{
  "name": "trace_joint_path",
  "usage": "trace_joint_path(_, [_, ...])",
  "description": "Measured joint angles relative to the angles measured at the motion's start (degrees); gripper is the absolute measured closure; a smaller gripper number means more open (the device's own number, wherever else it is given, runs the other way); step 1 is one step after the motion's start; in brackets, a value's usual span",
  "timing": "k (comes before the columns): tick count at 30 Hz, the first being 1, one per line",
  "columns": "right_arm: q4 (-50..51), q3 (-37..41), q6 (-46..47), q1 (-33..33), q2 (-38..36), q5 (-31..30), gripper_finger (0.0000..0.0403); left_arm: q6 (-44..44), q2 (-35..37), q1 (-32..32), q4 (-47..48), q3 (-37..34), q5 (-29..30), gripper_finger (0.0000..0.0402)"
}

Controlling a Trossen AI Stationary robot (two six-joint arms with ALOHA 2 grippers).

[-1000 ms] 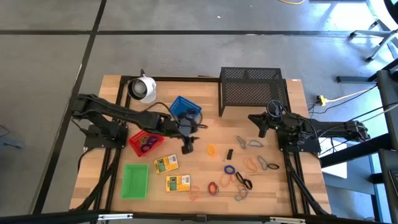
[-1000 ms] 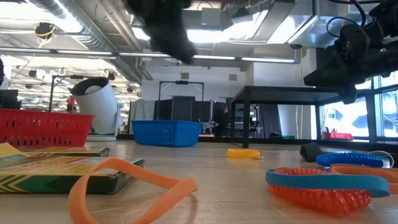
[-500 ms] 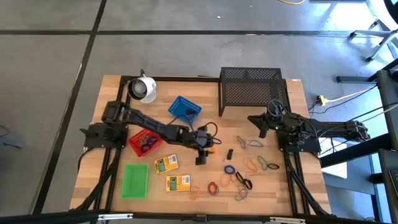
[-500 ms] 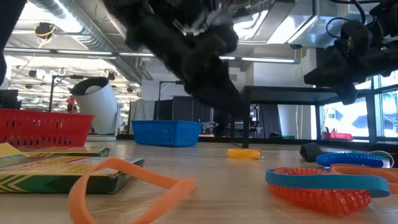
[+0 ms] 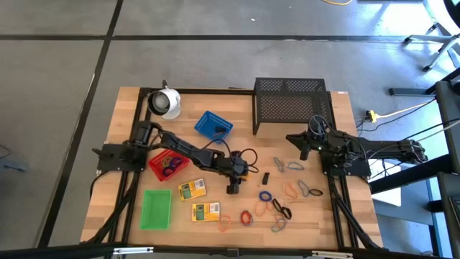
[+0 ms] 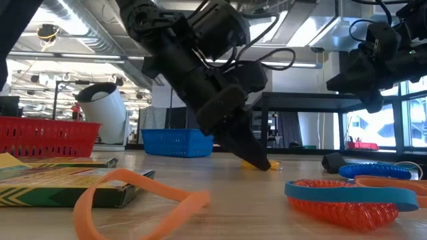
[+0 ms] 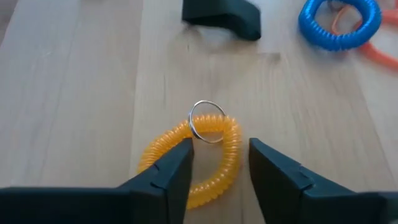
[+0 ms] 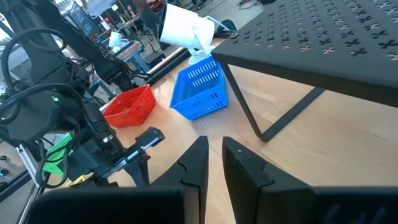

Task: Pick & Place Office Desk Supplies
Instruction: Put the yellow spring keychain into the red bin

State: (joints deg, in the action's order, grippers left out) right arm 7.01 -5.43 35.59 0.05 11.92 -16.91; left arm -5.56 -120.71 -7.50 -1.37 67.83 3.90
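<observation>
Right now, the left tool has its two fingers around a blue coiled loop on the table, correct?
Not quite: the loop is yellow-orange, not blue. The left wrist view shows the left tool with its fingers around the yellow-orange coiled loop on the table; the blue coiled loop lies farther off.

Overhead looks straight down, low camera level; both share the blue tray (image 5: 213, 124).

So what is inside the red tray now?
The red tray holds a few coloured loops, purple and orange among them. The left arm passes over its upper edge, so that part of the inside is covered.
</observation>
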Motion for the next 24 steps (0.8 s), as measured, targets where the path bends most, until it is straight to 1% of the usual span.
trace_joint_path(3, [0.3, 0.0, 0.0, 0.0, 0.0, 0.0, 0.0353, -1.1, 0.1, 0.1, 1.2, 0.0, -0.2, 0.0301])
trace_joint_path(7, [1.0, 0.0, 0.0, 0.0, 0.0, 0.0, 0.0353, -1.7, 0.1, 0.2, 1.3, 0.0, -0.3, 0.0365])
trace_joint_path(9, [1.0, 0.0, 0.0, 0.0, 0.0, 0.0, 0.0353, -2.7, 0.5, 0.4, 1.3, -0.2, -0.4, 0.0385])
trace_joint_path(12, [1.0, 0.0, 0.0, 0.0, 0.0, 0.0, 0.0353, -3.7, 2.0, 0.8, 0.8, -0.5, -0.9, 0.0385])
trace_joint_path(16, [1.0, 0.0, 0.0, 0.0, 0.0, -0.2, 0.0353, -1.0, 5.8, 1.6, 2.1, -1.2, -0.8, 0.0379])
trace_joint_path(22, [1.3, 0.0, 0.0, 0.0, 0.0, -0.2, 0.0353, 1.2, 16.1, 2.8, 1.2, -0.9, -0.9, 0.0382])
trace_joint_path(24, [1.4, 0.0, -0.1, 0.0, 0.0, -0.2, 0.0353, 1.9, 19.5, 2.9, 1.3, -0.9, 0.3, 0.0382])
